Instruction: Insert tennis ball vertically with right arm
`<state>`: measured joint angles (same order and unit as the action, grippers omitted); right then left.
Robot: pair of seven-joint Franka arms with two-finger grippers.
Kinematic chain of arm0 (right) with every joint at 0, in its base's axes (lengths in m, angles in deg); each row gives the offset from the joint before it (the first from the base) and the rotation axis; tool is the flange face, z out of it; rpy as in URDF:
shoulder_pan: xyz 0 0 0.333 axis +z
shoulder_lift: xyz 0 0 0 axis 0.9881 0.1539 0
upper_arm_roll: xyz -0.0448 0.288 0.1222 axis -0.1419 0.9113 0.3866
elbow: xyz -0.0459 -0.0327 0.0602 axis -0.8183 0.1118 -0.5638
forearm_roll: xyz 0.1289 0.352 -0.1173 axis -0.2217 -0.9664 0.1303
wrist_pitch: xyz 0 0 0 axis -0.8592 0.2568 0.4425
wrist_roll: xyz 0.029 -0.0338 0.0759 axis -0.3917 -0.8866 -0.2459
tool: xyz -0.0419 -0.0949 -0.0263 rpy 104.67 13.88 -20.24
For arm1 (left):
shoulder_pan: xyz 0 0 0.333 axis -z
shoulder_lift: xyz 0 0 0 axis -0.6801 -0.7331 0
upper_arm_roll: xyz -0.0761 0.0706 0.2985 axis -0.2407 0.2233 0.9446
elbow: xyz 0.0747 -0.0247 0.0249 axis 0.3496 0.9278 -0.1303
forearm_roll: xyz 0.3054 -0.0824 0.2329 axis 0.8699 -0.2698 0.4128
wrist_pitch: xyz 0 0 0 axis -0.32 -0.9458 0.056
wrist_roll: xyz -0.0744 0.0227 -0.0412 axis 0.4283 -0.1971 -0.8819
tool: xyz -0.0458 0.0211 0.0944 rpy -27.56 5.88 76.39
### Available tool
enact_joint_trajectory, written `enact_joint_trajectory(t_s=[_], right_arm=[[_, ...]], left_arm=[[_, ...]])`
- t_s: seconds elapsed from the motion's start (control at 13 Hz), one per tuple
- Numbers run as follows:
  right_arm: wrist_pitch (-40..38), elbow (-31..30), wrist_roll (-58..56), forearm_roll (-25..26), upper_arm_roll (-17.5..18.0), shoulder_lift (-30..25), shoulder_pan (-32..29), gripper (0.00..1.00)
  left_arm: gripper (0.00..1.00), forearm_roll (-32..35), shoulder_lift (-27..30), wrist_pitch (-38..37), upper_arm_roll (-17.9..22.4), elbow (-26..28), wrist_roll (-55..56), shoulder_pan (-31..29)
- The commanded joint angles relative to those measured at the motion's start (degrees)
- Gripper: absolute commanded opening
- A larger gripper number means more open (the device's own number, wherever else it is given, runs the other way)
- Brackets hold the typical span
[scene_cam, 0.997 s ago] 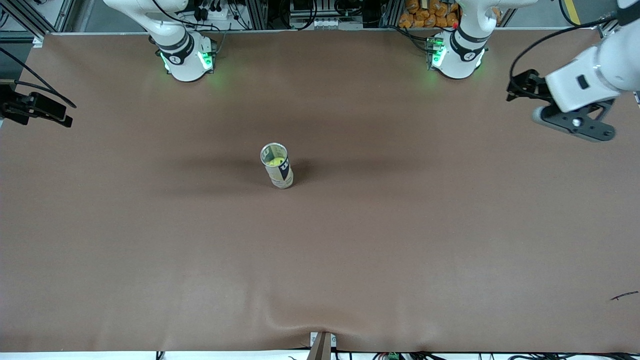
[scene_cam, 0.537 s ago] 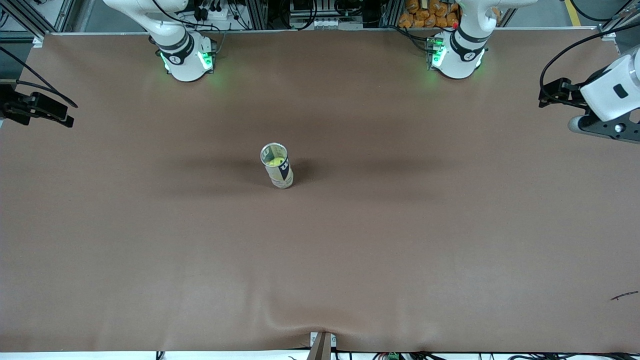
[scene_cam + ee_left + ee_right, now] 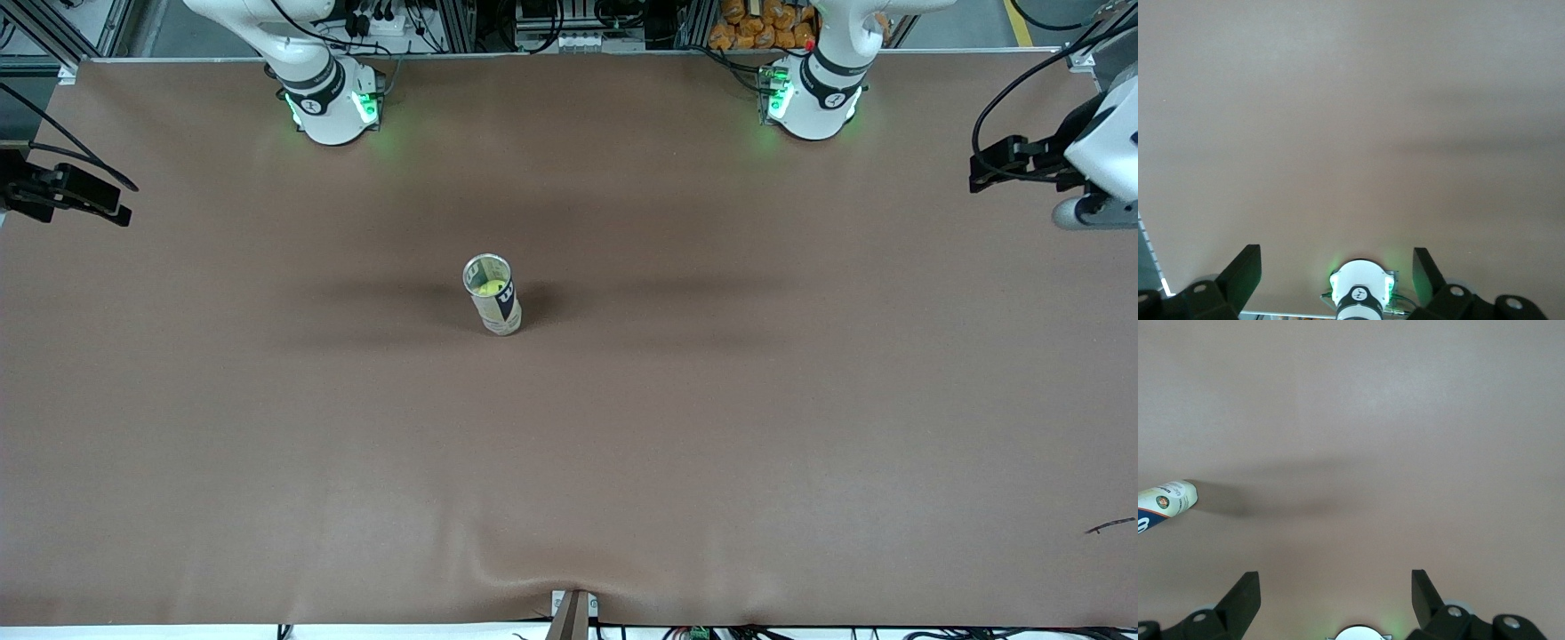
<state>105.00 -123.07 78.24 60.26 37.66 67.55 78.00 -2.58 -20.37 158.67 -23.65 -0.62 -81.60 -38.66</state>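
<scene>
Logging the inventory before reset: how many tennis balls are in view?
1. The tennis ball sits inside the open can standing upright mid-table. More may lie hidden beneath it in the can.

The surface is covered in a matt brown sheet, cloth-like and smooth, with a soft wrinkle at the edge nearest the front camera. The tennis ball can looks like clear glossy plastic with a printed paper-like label and a shiny metallic rim; the ball inside is fuzzy yellow-green felt. The arm bases are glossy white plastic. The left end effector and right end effector have matt black fingers.
</scene>
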Motion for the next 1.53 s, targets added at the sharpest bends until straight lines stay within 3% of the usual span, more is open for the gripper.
enact_joint_trajectory(t_s=[0.0, 0.23, 1.46], right_arm=[[0.3, -0.8, -0.3, -0.7, 0.6, -1.1, -0.9, 1.00], [0.1, -0.8, -0.3, -0.7, 0.6, -1.1, -0.9, 1.00], [0.0, -0.8, -0.2, -0.7, 0.5, -1.0, -1.1, 1.00]], left_arm=[[1.00, -1.9, 3.3, 3.7, 0.6, 3.6, 0.9, -0.8], [1.00, -2.3, 7.4, 7.6, 0.4, 9.5, 1.3, -2.1], [1.00, -3.9, 7.0, 9.3, -0.3, 10.0, 3.6, -3.4]])
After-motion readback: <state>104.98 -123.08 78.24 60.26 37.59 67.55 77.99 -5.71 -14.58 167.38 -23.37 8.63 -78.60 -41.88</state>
